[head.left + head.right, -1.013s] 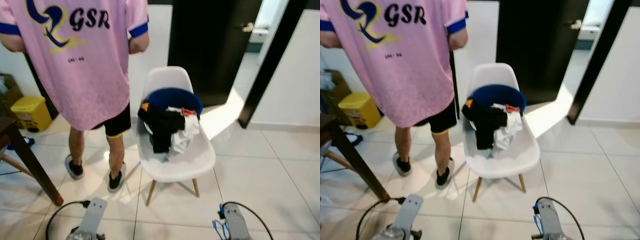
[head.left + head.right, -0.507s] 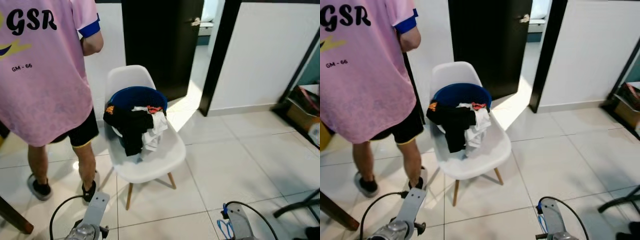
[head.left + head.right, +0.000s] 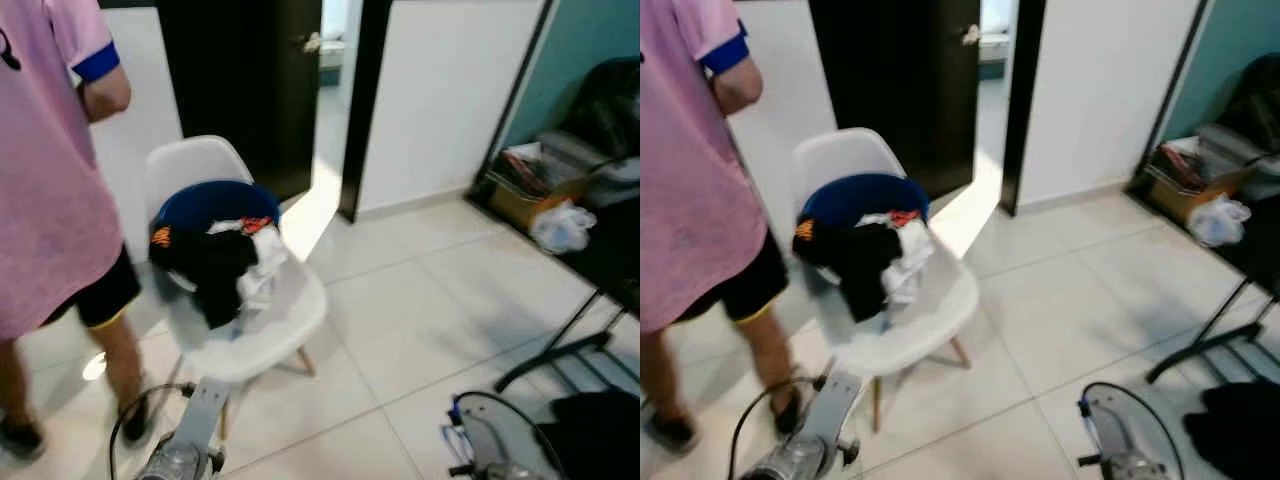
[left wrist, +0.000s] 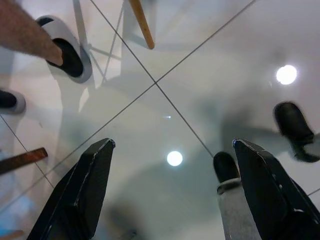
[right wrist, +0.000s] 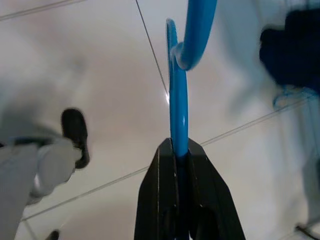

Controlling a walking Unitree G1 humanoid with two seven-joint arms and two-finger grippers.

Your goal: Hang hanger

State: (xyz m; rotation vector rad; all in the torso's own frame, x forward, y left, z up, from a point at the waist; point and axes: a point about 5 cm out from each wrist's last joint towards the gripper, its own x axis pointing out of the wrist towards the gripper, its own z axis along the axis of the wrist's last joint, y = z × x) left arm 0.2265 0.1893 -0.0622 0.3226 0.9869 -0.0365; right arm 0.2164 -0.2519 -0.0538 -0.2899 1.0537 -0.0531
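In the right wrist view, my right gripper [image 5: 178,147] is shut on a blue plastic hanger [image 5: 178,100], whose thin bar runs out from between the fingers to a curved blue part above the tiled floor. The right arm [image 3: 490,455] hangs low at the bottom right of the head views, with a bit of the blue hanger [image 3: 453,440] beside it. My left gripper [image 4: 172,144] stands open over the floor with nothing between its fingers [image 4: 85,185]. The left arm [image 3: 190,440] hangs low at the bottom left.
A white chair [image 3: 285,315] holds a blue basin [image 3: 215,200] with dark and white clothes [image 3: 215,270]. A person in a pink shirt [image 3: 45,200] stands left of it. Black rack legs [image 3: 560,350] and dark cloth [image 3: 590,440] lie right; boxes and a bag [image 3: 560,225] farther back.
The camera has swung to the right: chair and person now sit further left, and the rack legs and boxes have come into view. Both arms still hang low.
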